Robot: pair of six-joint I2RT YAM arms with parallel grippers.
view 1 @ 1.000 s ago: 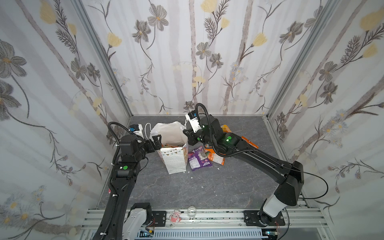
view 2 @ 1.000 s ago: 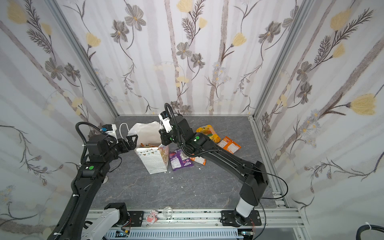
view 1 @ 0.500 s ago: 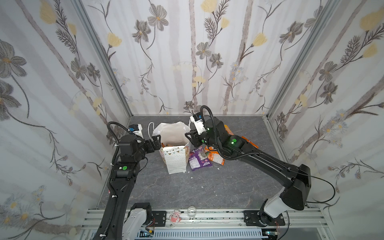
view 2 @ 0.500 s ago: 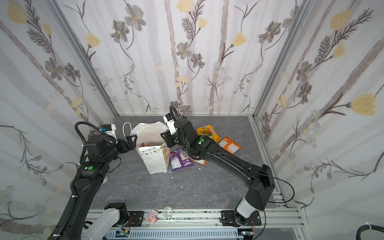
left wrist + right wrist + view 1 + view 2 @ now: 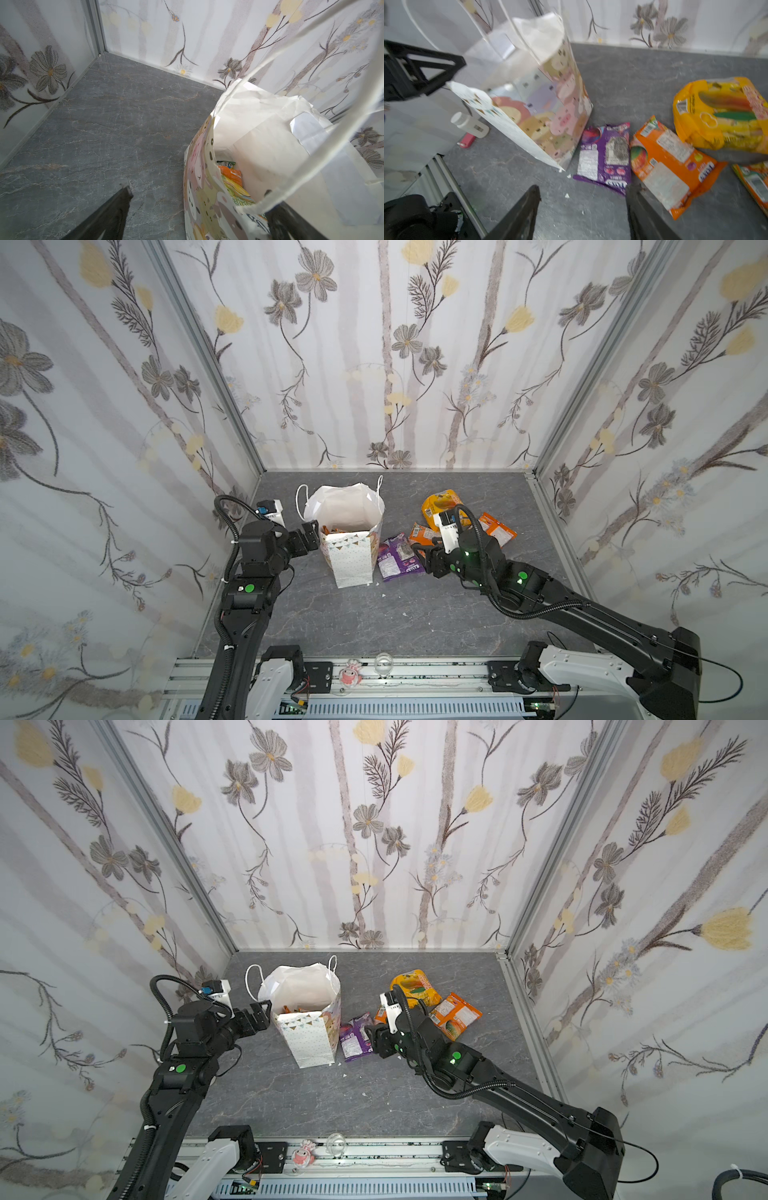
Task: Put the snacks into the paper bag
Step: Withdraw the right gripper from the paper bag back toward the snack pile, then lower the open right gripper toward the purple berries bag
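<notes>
One white paper bag [image 5: 351,560] stands upright with a few snacks [image 5: 232,176] inside, number unclear. Four more lie beside it on the table [image 5: 374,614]: purple packet [image 5: 604,153], orange packet [image 5: 668,166], second orange packet [image 5: 496,529], puffy yellow packet [image 5: 720,116]. The left gripper [image 5: 311,534], spread, straddles the bag's wall. The right gripper [image 5: 582,205], spread and empty, hovers by the purple packet.

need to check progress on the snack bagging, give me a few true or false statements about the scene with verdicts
1. The paper bag stands upright with packets inside. True.
2. The purple packet is in the bag. False: it lies on the table beside the bag.
3. The right gripper holds a snack. False: it is open and empty.
4. The left gripper straddles the bag's rim. True.
5. The puffy yellow packet lies on the table. True.
</notes>
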